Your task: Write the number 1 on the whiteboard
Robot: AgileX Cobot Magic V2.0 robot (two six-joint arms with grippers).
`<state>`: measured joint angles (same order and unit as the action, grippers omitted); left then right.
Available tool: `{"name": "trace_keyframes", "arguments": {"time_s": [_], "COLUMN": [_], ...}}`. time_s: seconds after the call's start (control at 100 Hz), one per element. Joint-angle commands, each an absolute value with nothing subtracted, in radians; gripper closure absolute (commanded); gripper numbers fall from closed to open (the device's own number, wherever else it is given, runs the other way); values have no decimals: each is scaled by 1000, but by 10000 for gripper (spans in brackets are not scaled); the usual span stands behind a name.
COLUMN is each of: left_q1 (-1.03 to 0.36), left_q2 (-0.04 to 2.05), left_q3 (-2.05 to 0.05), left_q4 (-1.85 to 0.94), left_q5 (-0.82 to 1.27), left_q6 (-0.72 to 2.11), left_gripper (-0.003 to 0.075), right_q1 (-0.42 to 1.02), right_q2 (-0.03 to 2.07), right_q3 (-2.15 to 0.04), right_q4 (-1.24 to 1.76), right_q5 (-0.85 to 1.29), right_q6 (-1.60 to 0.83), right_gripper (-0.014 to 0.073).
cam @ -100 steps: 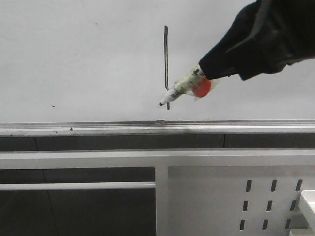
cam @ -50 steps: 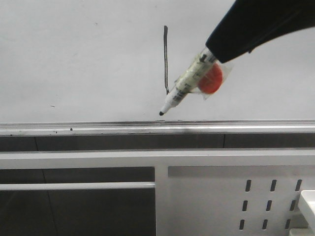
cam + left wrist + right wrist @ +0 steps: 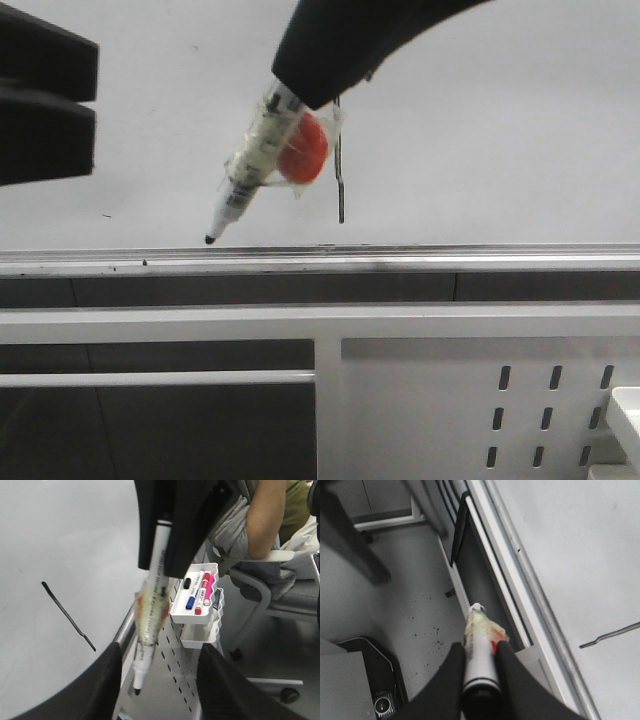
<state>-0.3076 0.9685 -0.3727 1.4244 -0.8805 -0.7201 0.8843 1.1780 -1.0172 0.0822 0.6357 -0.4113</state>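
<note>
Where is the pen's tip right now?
In the front view the pen tip hangs just above the whiteboard's rail, left of the number 1, held by the right gripper.

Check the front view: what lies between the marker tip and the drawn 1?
Only bare whiteboard. The marker tip sits left of the number 1, just above the rail, apart from the stroke. The right gripper holds the marker.

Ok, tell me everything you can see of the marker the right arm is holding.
The marker is a white pen, uncapped, its small black tip pointing down-left just above the silver rail. Clear, yellowish tape wraps its barrel and binds an orange-red piece to it. The right gripper is shut on its upper end. The tip is off the whiteboard, left of the number 1. Nothing else touches it.
</note>
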Motion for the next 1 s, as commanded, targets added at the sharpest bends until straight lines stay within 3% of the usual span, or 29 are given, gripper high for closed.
{"name": "trace_keyframes", "arguments": {"time_s": [0.0,0.39,0.71,0.99], "left_q1": [-369,-486,-534,-601], "left_q2": [996,1044,1049,1176], "left_q3": [-413,-413,-414,-491], "left_q4": [1366,1067,1042,1023], "left_q5": [-865,-689,-696,-669], "left_q6": [-732,-583,-579,-550], "left_gripper": [407,407,407,407], "right_q1": [885,885,890,912], "right_q2": [1160,1160,1160,1160], "right_q3": [-1072,-1080,-1081,-1081], "right_q4": [72,72,90,90], "right_q5": [573,596,576,583], "right_q6": [-419,-420,-420,-426], "right_gripper": [664,664,664,664]}}
